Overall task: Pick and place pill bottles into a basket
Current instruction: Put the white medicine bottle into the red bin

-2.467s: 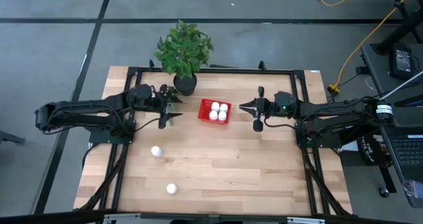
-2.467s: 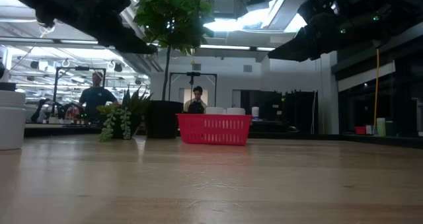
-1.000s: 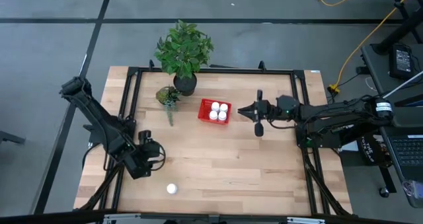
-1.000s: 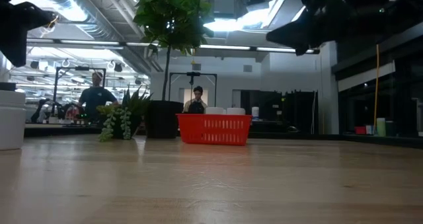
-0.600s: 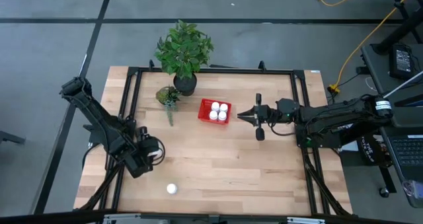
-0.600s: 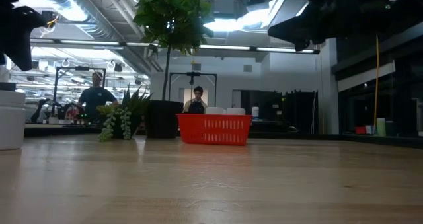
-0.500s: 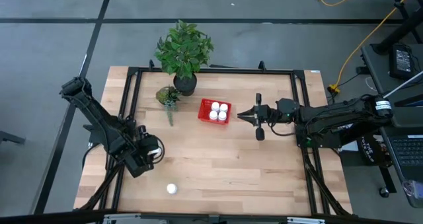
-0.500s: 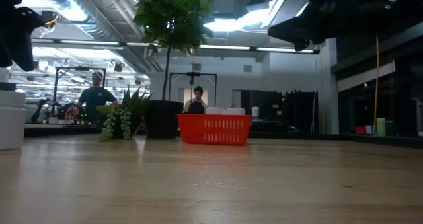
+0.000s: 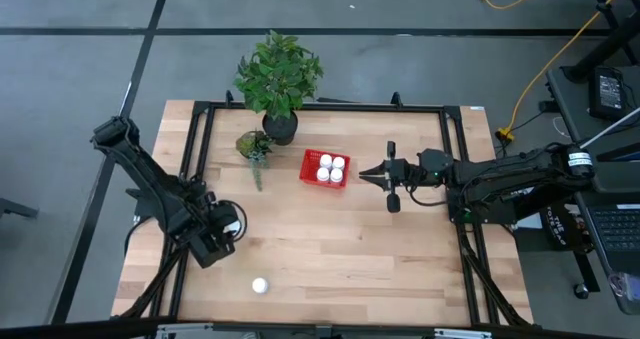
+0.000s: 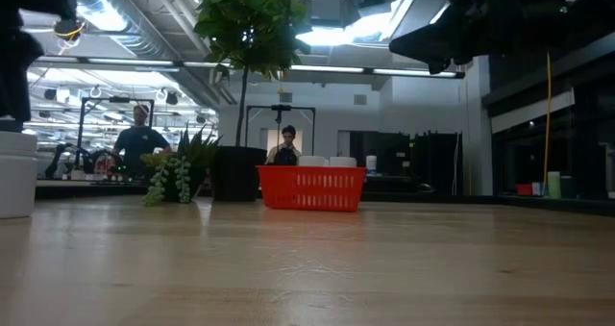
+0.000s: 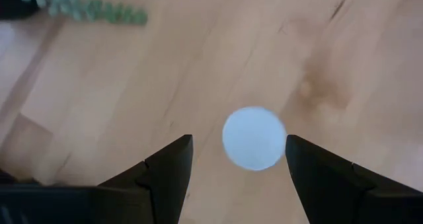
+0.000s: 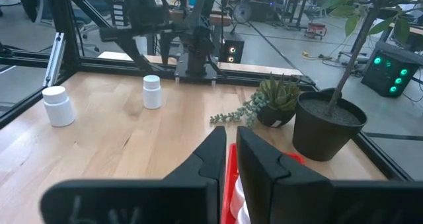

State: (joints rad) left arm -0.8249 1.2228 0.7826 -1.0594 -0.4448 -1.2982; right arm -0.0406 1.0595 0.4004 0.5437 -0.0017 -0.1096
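Since a moment ago the left gripper (image 11: 238, 158) has sunk lower, jaws released either side of a pill bottle (image 11: 254, 137) on the table (image 9: 330, 249), while the right gripper (image 9: 363, 172), jaws clenched, waits beside the basket (image 9: 325, 168).

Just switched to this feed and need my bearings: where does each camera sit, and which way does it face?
High view: overhead, straight down; both arms, red basket, a loose bottle.
Low view: table height, facing the basket; arms overhead.
Left wrist view: looks down between open fingers of the left gripper at a bottle cap.
Right wrist view: looks past the shut right gripper across the table at two bottles.
Shared: basket, in three views.
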